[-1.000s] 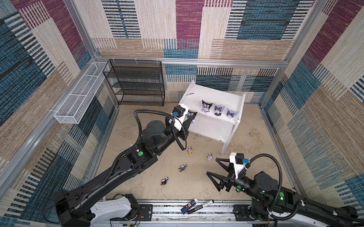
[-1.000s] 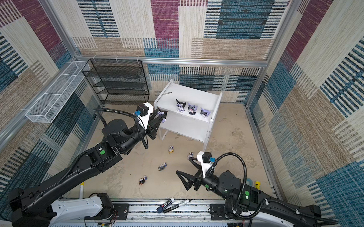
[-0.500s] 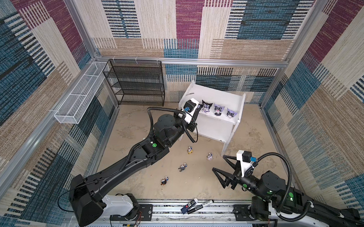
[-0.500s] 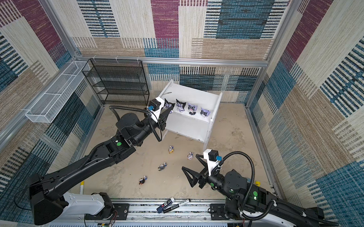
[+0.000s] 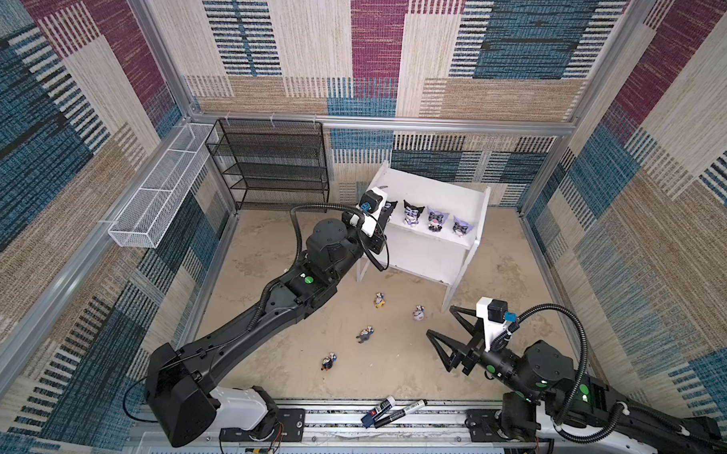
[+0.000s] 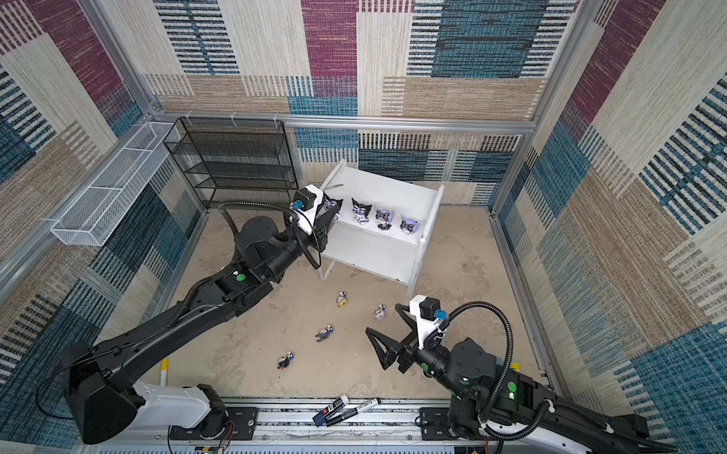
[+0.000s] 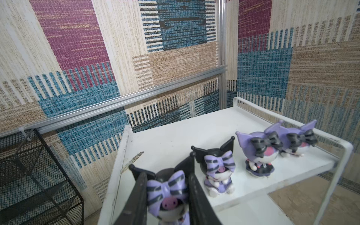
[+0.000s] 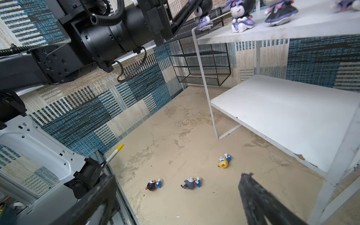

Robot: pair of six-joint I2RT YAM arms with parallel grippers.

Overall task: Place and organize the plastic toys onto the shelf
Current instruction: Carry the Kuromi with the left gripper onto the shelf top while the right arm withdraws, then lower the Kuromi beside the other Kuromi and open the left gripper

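Note:
My left gripper (image 7: 167, 194) (image 5: 384, 212) is shut on a black-hooded toy with a striped lilac bow (image 7: 167, 191) (image 6: 332, 205), at the left end of the white shelf's top tier (image 7: 175, 140) (image 5: 434, 189). Three hooded toys stand in a row to its right (image 5: 412, 213) (image 5: 437, 220) (image 5: 461, 227). Several small toys lie on the floor in front of the shelf (image 5: 379, 300) (image 5: 418, 312) (image 5: 365, 334). Above the floor near them hangs my right gripper (image 5: 441, 321) (image 8: 177, 178), open and holding nothing.
A black wire-mesh rack (image 5: 272, 166) stands left of the shelf, with a long white wire basket (image 5: 159, 196) on the left wall. Marker pens (image 5: 393, 412) lie on the front rail. A yellow-tipped pen (image 8: 115, 153) lies by the left arm's base.
My left arm has carried the black-hooded toy from in front of the shelf's left side to the top tier's left end. The right gripper shifted slightly, still open.

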